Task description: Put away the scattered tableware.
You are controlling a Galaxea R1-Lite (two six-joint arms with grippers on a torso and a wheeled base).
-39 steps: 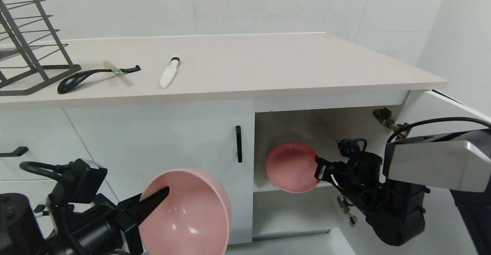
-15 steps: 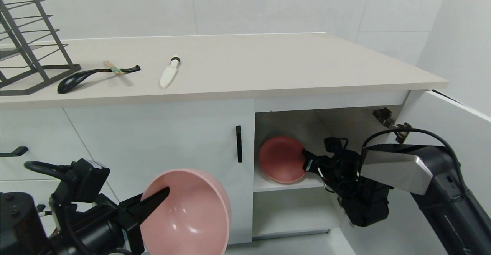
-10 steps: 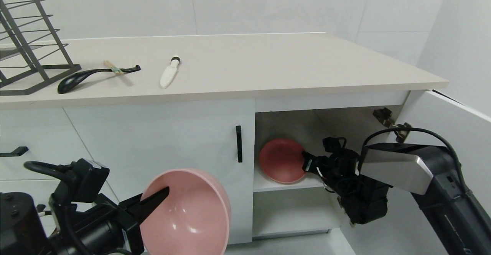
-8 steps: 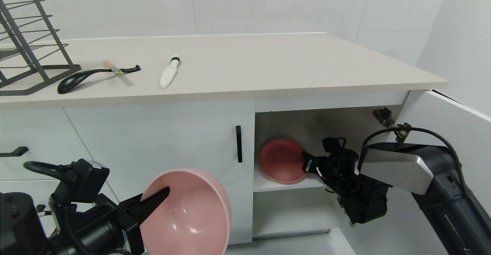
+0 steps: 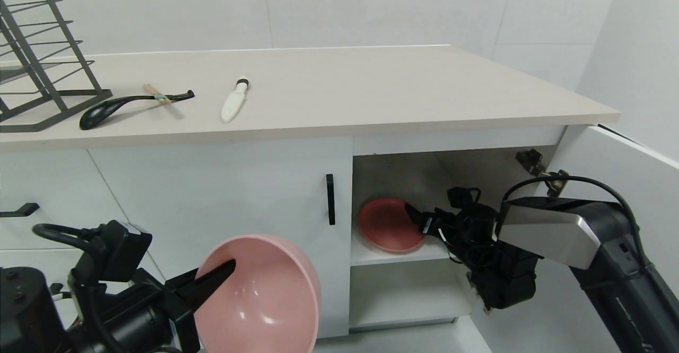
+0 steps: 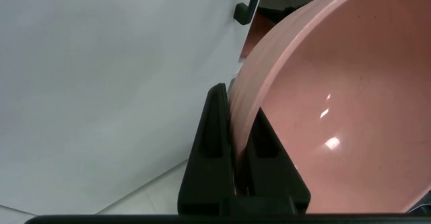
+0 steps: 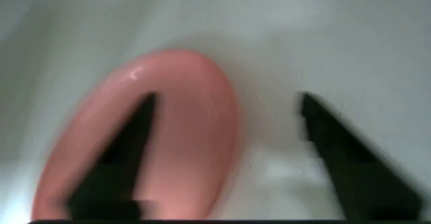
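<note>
You have the pink round bowl [image 5: 390,226] on the open cabinet's upper shelf [image 5: 362,257]; the second pink round bowl [image 5: 265,294] is left of it, before the closed white door [image 5: 223,194].

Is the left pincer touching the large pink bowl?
Touching. The left wrist view shows the left pincer shut on the pink bowl, one finger pressed against each side of its rim.

We see one glossy pink plastic bowl [image 5: 265,294] tilted before the white cabinet [image 5: 212,194]; a darker pink bowl [image 5: 387,228] lies on its shelf [image 5: 366,256].
</note>
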